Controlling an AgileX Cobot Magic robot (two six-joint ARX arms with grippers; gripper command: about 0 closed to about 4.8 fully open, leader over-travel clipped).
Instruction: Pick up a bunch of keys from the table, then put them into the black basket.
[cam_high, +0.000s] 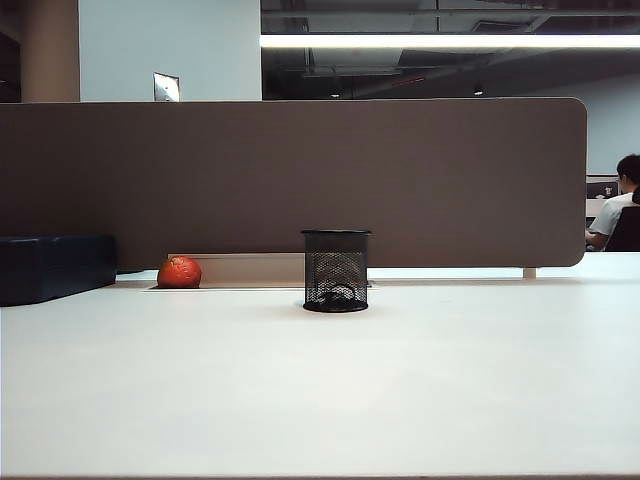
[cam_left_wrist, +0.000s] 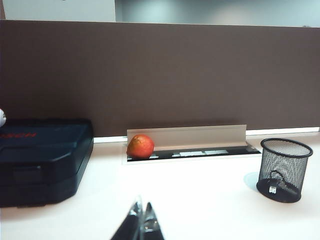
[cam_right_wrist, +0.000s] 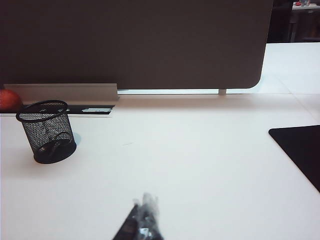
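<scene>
On the white table (cam_high: 320, 390) in an open-plan office, the black basket (cam_high: 336, 271) stands upright before the brown partition (cam_high: 290, 180), and the bunch of keys (cam_left_wrist: 278, 183) already lies inside it: through the mesh, the left wrist view shows a dark ring loop and a silvery key resting on the basket's floor. No keys are visible anywhere on the tabletop. Judging from this, the job looks done, with nothing left but for the arms to rest.

Neither arm appears in the exterior view; both sit drawn back toward the near edge of the table, well apart from the basket. The left gripper (cam_left_wrist: 141, 224) shows only its 2 fingertips, pressed together and empty, pointing roughly level across the table toward the partition. The right gripper (cam_right_wrist: 142, 222) likewise has its tips pressed together, holding nothing, though its fingers are blurred.

An orange-red ball (cam_high: 179, 272) sits in the cable tray slot beside a dark case (cam_left_wrist: 42, 160) on the left side, both untouched. A black mat (cam_right_wrist: 300, 150) lies on the right side of the table. A seated worker (cam_high: 618, 205) is visible beyond the partition.
</scene>
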